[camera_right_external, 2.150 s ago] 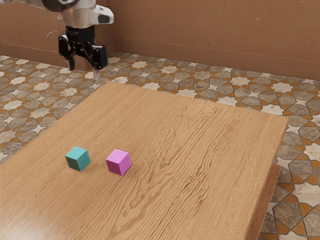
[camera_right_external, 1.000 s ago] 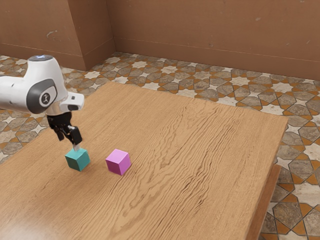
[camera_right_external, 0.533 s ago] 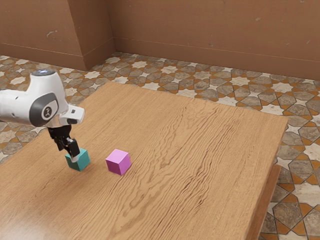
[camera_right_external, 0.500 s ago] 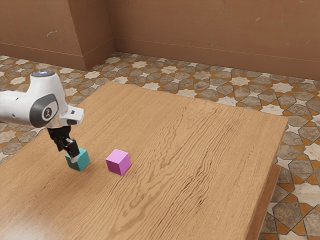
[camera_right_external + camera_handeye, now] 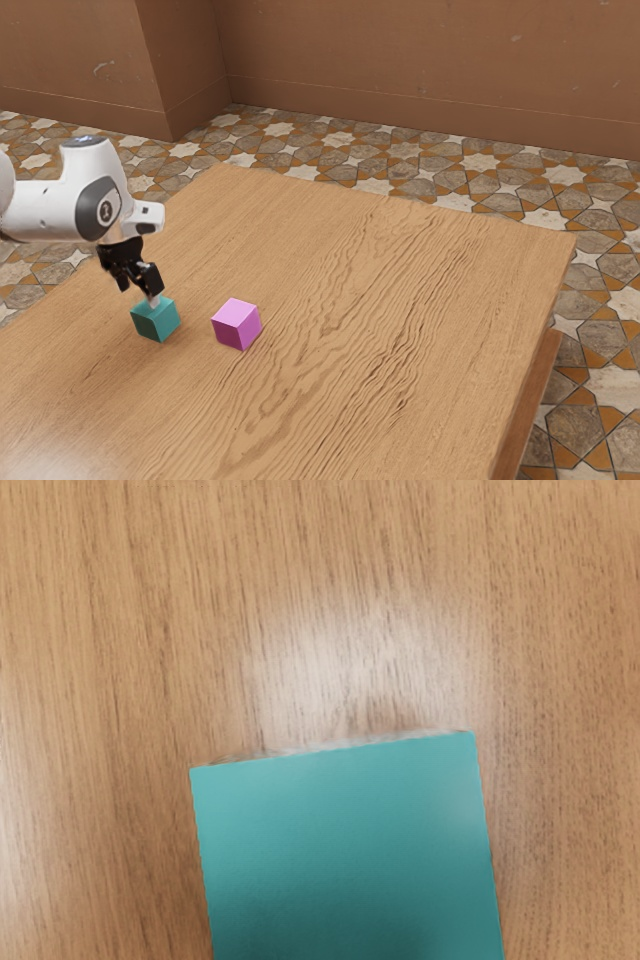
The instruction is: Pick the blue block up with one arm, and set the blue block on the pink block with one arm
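The gripper (image 5: pixel 143 290) is hovering low over the table (image 5: pixel 400 290), near its edge at the exterior view's left. It is hanging from the white arm (image 5: pixel 70 195), which is reaching in from that side. Its tip is sitting right at the top edge of the blue block (image 5: pixel 155 320), touching it or just above it. I cannot tell how far open it is standing, or whether it is gripping anything. The blue block, teal in shade, is sitting on the wood, and in the wrist view its flat top face is lying just under the hand with bare wood grain beyond it. The pink block (image 5: pixel 237 323) is sitting on the table just beside the blue one, toward the exterior view's right, with a narrow strip of wood showing between them. Both blocks are standing level, each with a corner turned toward the camera.
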